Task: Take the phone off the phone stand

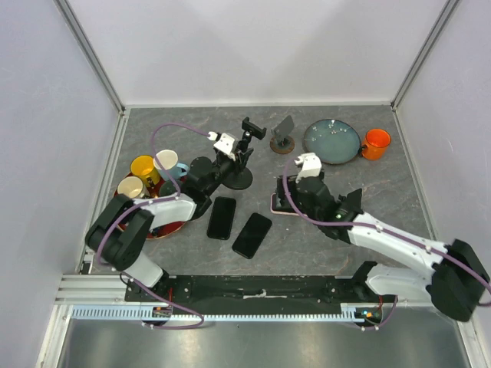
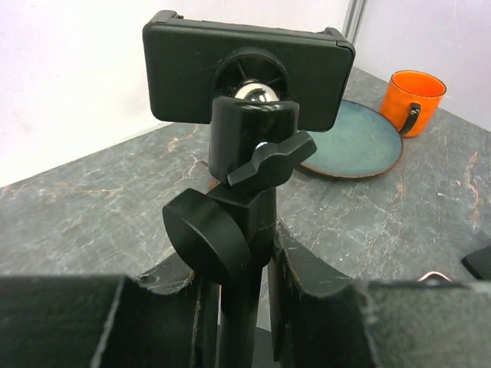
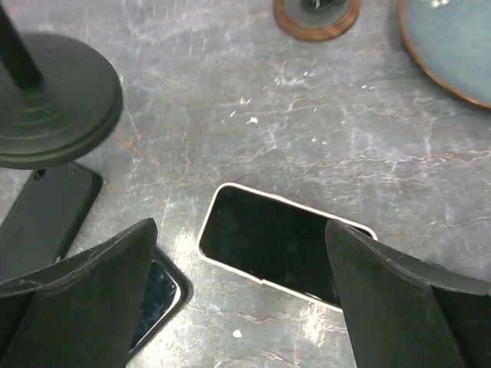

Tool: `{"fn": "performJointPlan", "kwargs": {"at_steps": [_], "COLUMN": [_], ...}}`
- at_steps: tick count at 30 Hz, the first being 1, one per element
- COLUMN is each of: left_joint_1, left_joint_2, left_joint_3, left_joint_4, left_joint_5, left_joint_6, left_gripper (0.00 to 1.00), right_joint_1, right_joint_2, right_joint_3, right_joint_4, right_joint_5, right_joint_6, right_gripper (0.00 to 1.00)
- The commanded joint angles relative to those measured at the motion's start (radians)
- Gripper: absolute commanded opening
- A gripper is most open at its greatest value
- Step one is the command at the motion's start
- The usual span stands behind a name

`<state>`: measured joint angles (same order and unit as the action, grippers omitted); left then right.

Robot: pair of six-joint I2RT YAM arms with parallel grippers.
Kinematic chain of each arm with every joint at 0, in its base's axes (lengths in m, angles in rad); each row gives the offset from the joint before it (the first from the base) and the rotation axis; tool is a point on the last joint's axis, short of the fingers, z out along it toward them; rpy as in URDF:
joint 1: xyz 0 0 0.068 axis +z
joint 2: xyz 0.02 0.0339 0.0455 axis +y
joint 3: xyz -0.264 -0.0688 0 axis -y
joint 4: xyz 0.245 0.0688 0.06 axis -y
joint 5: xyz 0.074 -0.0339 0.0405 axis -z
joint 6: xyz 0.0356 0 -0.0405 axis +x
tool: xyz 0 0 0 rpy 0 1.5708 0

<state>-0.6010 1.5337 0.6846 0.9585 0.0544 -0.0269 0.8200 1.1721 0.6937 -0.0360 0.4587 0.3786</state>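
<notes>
The black phone stand (image 1: 239, 175) rises from a round base, and its clamp (image 2: 247, 69) shows from behind with no phone in it. My left gripper (image 2: 244, 276) is shut on the stand's stem just below the knob; in the top view the left gripper (image 1: 232, 163) sits over the base. A phone (image 3: 278, 247) in a pale case lies flat, screen up, on the table to the stand's right. My right gripper (image 3: 239, 227) hovers over the phone, open wide, with a finger on either side and nothing held. Only the phone's edge (image 1: 275, 204) peeks out from under the right gripper (image 1: 288, 202).
Two black phones (image 1: 222, 218) (image 1: 252, 234) lie near the front. A small stand on a wooden base (image 1: 284, 142), a blue plate (image 1: 331, 141) and an orange mug (image 1: 376, 143) sit at the back right. Cups (image 1: 143, 167) stand on a red plate (image 1: 157, 227) at left.
</notes>
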Motion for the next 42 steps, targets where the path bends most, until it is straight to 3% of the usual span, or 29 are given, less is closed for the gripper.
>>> {"fn": "performJointPlan", "kwargs": {"at_steps": [1, 7, 11, 14, 21, 31, 34, 42], "left_joint_1": [0.009, 0.015, 0.015, 0.015, 0.015, 0.015, 0.018, 0.052], "left_joint_2": [0.098, 0.235, 0.250, 0.247, 0.247, 0.240, 0.241, 0.235], "left_joint_3": [0.108, 0.115, 0.095, 0.086, 0.066, 0.049, 0.050, 0.038], "left_joint_4": [0.262, 0.423, 0.467, 0.474, 0.500, 0.505, 0.505, 0.508], "left_joint_5": [0.065, 0.146, 0.209, 0.248, 0.314, 0.372, 0.372, 0.366], "left_joint_6": [-0.071, -0.120, -0.134, -0.136, -0.160, -0.148, -0.148, -0.169], "left_gripper": [0.02, 0.02, 0.02, 0.02, 0.02, 0.02, 0.02, 0.02], "right_joint_1": [-0.033, -0.117, -0.214, -0.254, -0.254, -0.285, -0.286, -0.318], "right_joint_2": [-0.129, -0.198, -0.119, -0.039, 0.129, 0.285, 0.300, 0.225], "right_joint_3": [-0.091, -0.158, -0.123, -0.079, 0.042, 0.165, 0.173, 0.138], "right_joint_4": [0.128, 0.333, 0.441, 0.554, 0.654, 0.660, 0.653, 0.564], "right_joint_5": [0.002, -0.175, -0.409, -0.497, -0.511, -0.543, -0.568, -0.639], "right_joint_6": [0.019, 0.083, 0.108, 0.117, 0.077, 0.025, 0.002, -0.098], "right_gripper": [0.98, 0.98, 0.97, 0.95, 0.95, 0.90, 0.82, 0.75]}}
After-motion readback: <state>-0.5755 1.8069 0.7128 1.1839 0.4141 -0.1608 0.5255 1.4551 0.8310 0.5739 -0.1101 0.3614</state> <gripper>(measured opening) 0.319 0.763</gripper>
